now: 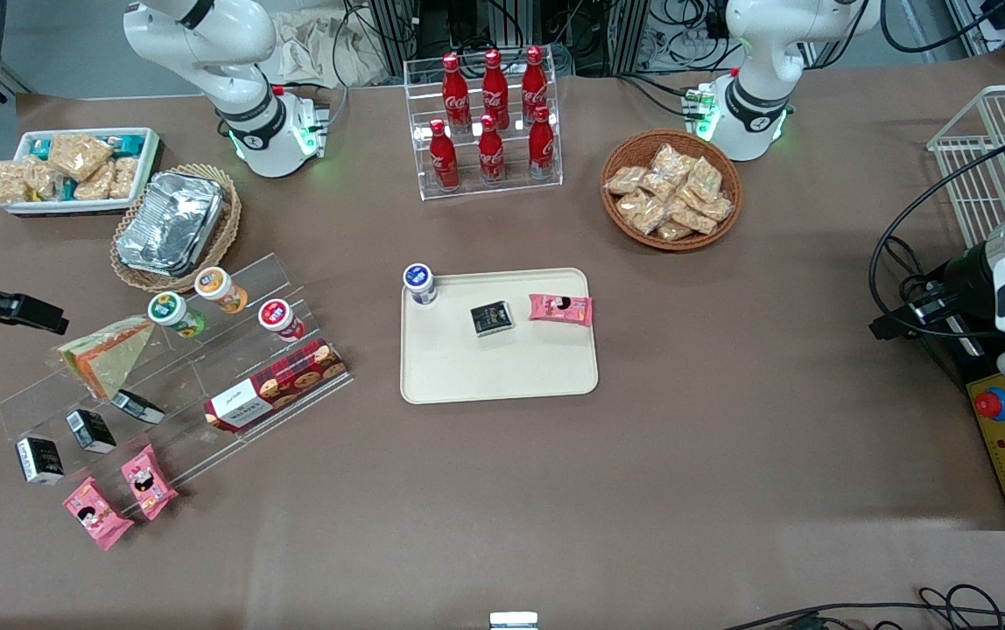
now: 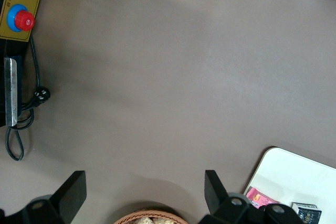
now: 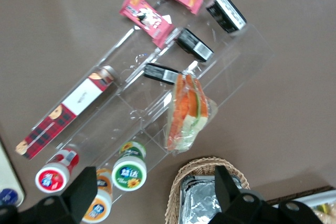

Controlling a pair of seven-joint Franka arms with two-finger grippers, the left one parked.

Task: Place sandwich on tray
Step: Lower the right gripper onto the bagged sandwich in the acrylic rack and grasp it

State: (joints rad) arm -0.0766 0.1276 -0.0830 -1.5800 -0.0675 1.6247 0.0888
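Observation:
The sandwich (image 1: 104,354) is a triangular wedge in clear wrap with tan bread and orange and green layers. It lies on a clear acrylic stepped rack (image 1: 179,367) toward the working arm's end of the table. In the right wrist view the sandwich (image 3: 188,111) lies under my gripper (image 3: 156,192), which hangs well above it with its fingers wide open and empty. In the front view the gripper (image 1: 25,311) shows as a black part at the picture's edge. The cream tray (image 1: 502,372) lies mid-table and holds a blue-lidded cup (image 1: 419,283), a black packet (image 1: 492,318) and a pink packet (image 1: 560,308).
The rack also carries three cups, a red cookie box (image 1: 275,385), black packets and pink packets (image 1: 148,481). A wicker basket of foil containers (image 1: 172,223) and a white snack bin (image 1: 73,166) stand farther from the front camera. A cola rack (image 1: 489,122) and a cracker basket (image 1: 671,188) stand farther back.

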